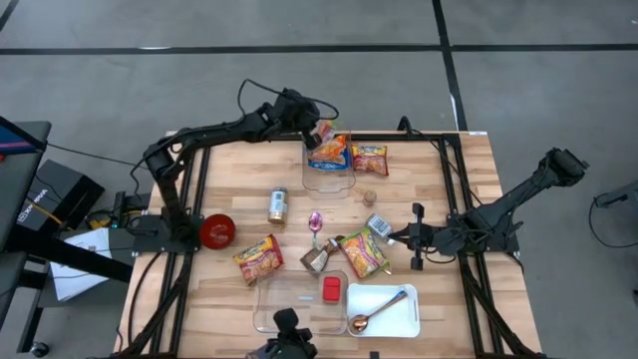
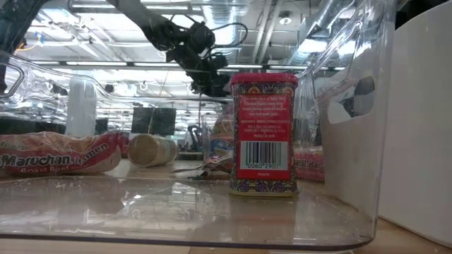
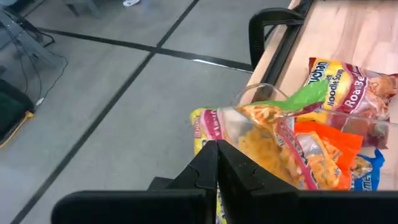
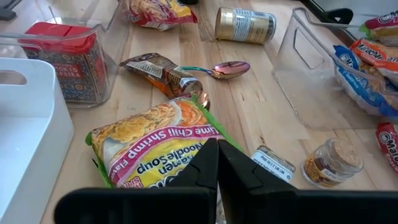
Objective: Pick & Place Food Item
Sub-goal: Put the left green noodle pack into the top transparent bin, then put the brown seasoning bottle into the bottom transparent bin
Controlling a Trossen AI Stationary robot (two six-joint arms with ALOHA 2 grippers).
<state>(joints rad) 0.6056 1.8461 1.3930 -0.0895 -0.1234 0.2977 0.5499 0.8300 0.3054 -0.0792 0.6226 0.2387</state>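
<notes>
Left pincer is up at the far edge of the bench, right over the clear bin there, clamped shut on the corner of a yellow and pink noodle pack whose other end is still down among the noodle packs in the bin. Moving right, another noodle pack lies just beside that bin. Further right, the right pincer is closed with nothing in it, parked low near the bench's right side, pointing at a shrimp noodle pack.
</notes>
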